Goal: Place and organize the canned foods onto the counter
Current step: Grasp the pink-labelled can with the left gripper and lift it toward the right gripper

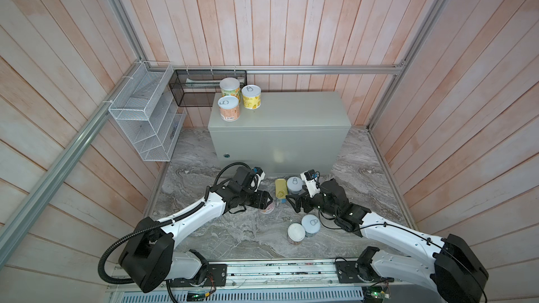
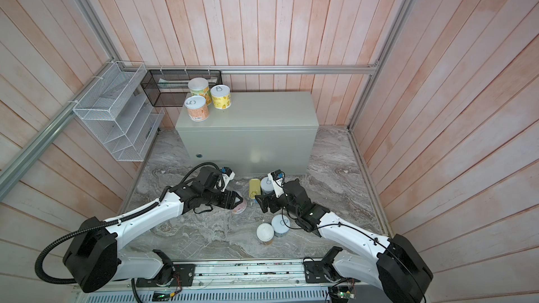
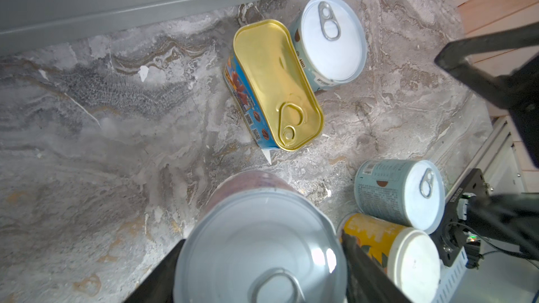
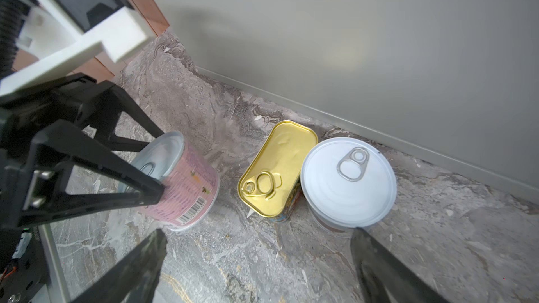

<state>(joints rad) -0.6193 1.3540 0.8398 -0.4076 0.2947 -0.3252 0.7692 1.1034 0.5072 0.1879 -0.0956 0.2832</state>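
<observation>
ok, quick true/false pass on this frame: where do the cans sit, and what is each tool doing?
1. The peach can, yellow can and white-lid can stand on the counter. True.
2. The left tool is open and empty. False: it is shut on the pink can, which sits tilted in the grip.
3. The gold tin lies right beside the pale-blue can on the stone floor, in front of the counter. True.
4. The right tool grips the gold tin. False: it is open and holds nothing, with the tin and the pale-blue can ahead of it.
</observation>
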